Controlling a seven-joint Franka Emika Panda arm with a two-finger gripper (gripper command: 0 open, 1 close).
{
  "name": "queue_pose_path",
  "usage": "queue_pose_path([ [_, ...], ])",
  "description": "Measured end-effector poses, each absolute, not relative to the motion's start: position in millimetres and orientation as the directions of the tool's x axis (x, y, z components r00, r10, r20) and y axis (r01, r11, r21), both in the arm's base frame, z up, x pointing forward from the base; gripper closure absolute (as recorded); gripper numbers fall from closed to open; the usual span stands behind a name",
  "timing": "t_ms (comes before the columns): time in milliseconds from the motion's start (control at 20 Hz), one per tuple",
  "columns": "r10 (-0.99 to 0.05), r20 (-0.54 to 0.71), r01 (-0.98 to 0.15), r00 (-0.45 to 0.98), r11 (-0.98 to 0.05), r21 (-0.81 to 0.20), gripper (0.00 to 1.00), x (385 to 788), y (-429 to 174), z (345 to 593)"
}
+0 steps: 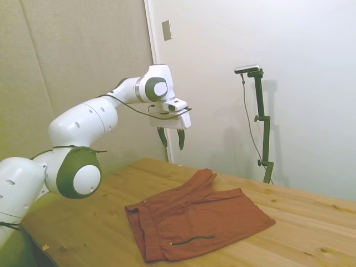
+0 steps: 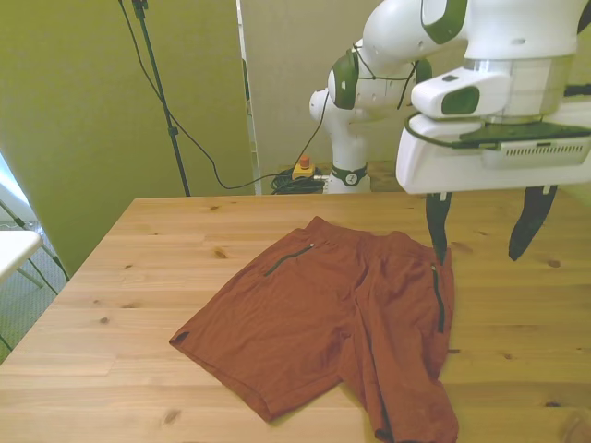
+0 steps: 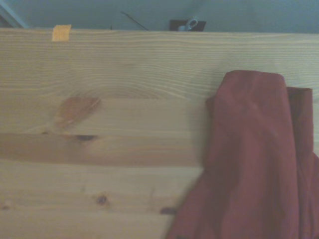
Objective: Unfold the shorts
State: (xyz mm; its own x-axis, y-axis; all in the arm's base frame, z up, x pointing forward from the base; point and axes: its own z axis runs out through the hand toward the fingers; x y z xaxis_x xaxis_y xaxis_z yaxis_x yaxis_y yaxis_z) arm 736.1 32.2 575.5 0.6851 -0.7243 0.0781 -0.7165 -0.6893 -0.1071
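The rust-brown shorts lie on the wooden table, waistband toward the far edge. One leg lies flat at the front view's left. The other leg, at the front view's right, is narrow and folded along its length, with a dark pocket slit on it. In the side view the shorts show a bunched ridge at their far side. My gripper hangs open and empty well above that side of the cloth, also seen in the side view. The wrist view shows a rounded fold of the shorts on bare wood.
A small orange tape patch sits near the table's edge. A red button and cables lie by the robot's base beyond the table's far edge. Bare wood surrounds the shorts on all sides.
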Motion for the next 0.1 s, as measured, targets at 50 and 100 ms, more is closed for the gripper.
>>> queue_pose_path([
  [50, -0.720, 0.079, -0.712, 0.689, -0.693, -0.110, 0.00, 730, 32, 587],
  [100, -0.717, 0.078, -0.708, 0.693, -0.697, -0.115, 0.00, 724, 33, 598],
])
